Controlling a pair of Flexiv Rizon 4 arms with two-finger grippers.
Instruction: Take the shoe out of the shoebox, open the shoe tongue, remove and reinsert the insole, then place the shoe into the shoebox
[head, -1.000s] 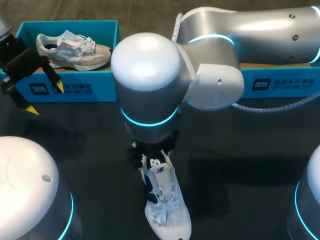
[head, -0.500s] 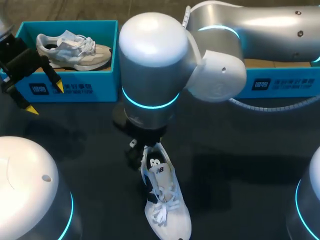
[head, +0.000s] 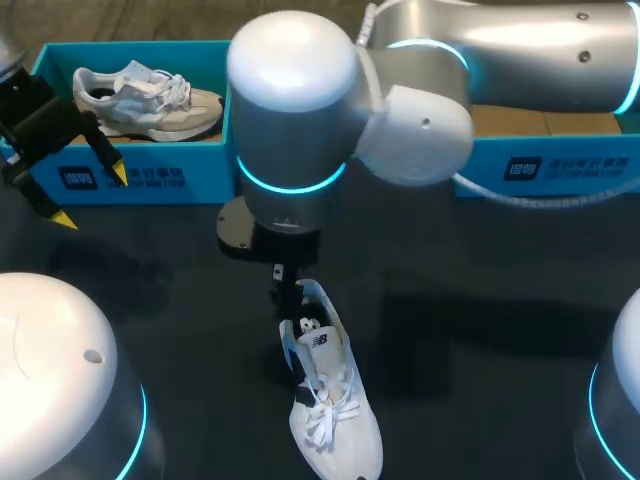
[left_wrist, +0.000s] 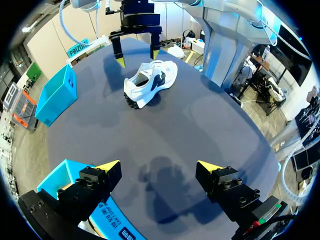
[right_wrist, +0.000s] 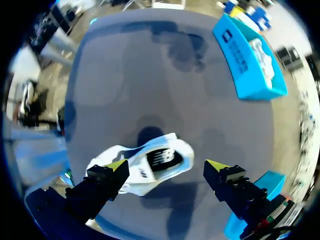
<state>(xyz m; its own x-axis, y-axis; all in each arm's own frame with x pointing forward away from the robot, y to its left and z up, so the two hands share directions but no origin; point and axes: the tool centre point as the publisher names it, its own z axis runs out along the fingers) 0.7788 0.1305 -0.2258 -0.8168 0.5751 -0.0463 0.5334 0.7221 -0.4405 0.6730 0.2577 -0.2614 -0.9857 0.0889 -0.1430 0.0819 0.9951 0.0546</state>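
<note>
A white shoe with dark navy panels (head: 326, 392) lies on the dark table, toe toward the front edge. My right arm reaches over the middle; its gripper (head: 289, 287) hangs just above the shoe's heel, mostly hidden under the wrist. In the right wrist view the right gripper (right_wrist: 166, 165) is open, and the shoe (right_wrist: 150, 161) lies below it, untouched by either finger. The left wrist view shows that gripper (left_wrist: 137, 56) spread wide over the shoe (left_wrist: 150, 82). My left gripper (head: 92, 197) is open and empty in front of the left teal shoebox (head: 130, 178); its tips (left_wrist: 159, 167) point out over the table.
A grey and white shoe (head: 146, 100) lies inside the left shoebox. A second teal shoebox (head: 560, 165) stands at the back right behind my right arm. My two arm bases rise at the front corners.
My right gripper has lifted off the shoe's heel, drawn back a little and opened wider. The shoe stays on the table. The left arm has not moved.
</note>
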